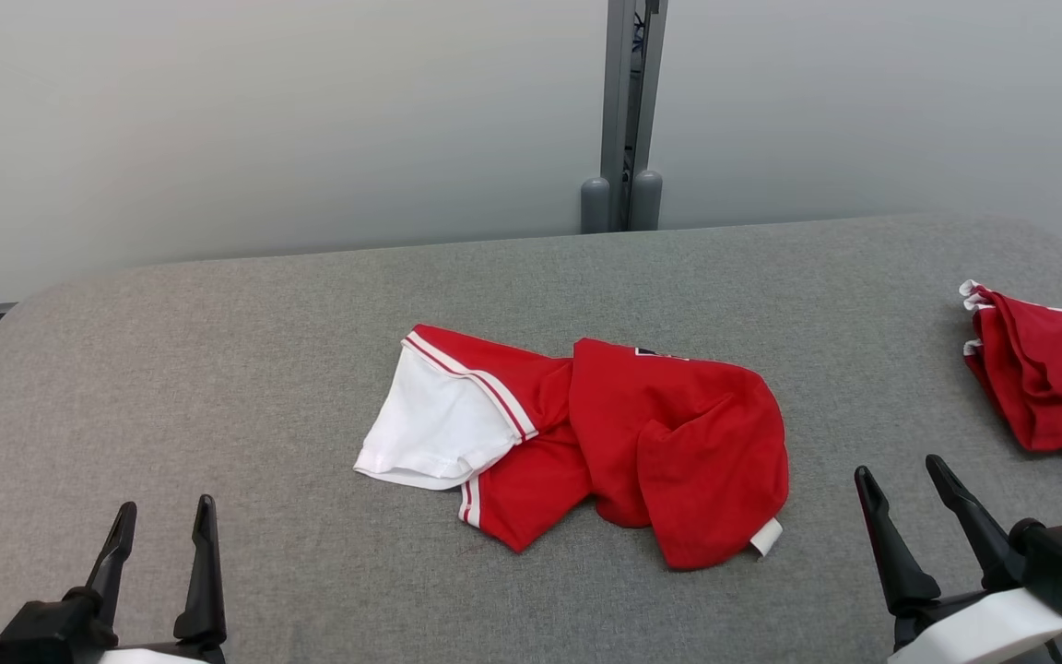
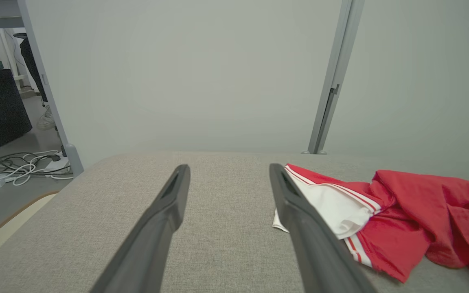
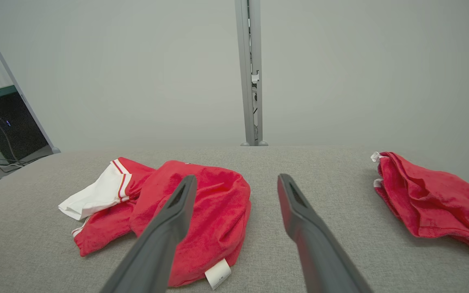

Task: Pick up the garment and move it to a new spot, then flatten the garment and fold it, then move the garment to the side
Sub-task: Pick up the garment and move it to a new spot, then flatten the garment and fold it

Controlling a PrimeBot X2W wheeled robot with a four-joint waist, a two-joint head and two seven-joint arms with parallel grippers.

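Observation:
A crumpled red garment [image 1: 651, 433] with a white, red-striped sleeve lies in the middle of the grey table [image 1: 218, 369]. The left wrist view has it at the right [image 2: 413, 211], the right wrist view at the left [image 3: 202, 207]. My left gripper [image 1: 165, 516] stands open near the table's front left, well short of the garment, nothing between its fingers. Toward the front right my right gripper [image 1: 900, 475] is open too, just right of the garment and apart from it. Its own view [image 3: 236, 181] looks past the garment's right edge.
A second red garment [image 1: 1047, 378] lies bunched at the table's right edge, also in the right wrist view [image 3: 430, 199]. A grey post [image 1: 625, 111] rises behind the table against a pale wall. Cables [image 2: 18, 162] lie on the floor beyond the table's left side.

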